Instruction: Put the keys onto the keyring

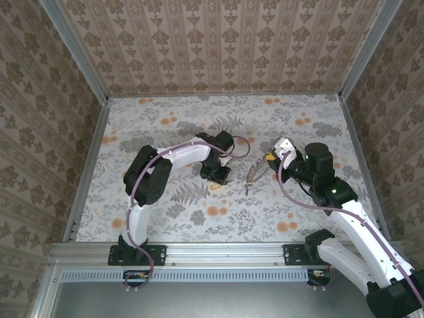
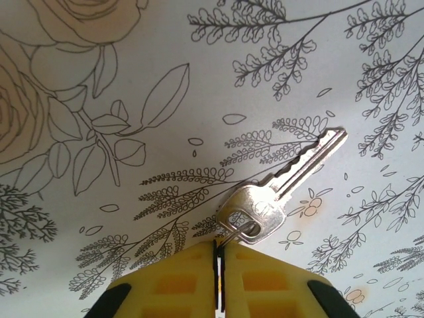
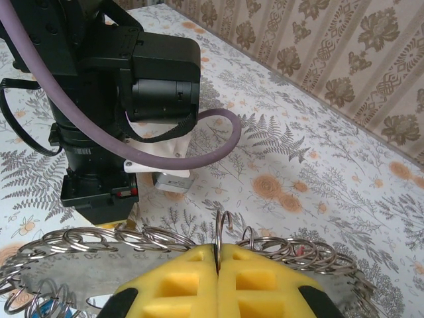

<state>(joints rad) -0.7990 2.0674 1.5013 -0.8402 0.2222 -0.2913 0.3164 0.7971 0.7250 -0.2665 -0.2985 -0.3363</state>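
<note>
Left gripper (image 2: 218,250) clamped on the silver key (image 2: 281,185) by its little ring, bottom centre; right gripper (image 3: 218,252) pinching the keyring (image 3: 99,240), bottom of frame.

The left arm (image 1: 185,154) and right arm (image 1: 361,222) have white links and black joints; purple cables (image 3: 185,159) run along them. Their fingers (image 2: 172,288) are yellow blocks with square recesses.

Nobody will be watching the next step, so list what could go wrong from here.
1. The left gripper pinches only the small ring on the key, whose blade lies on the table; lifted, the key may swing or slip free.
2. The right gripper holds the keyring, crowded with small loops; the key could snag on the wrong one.
</note>
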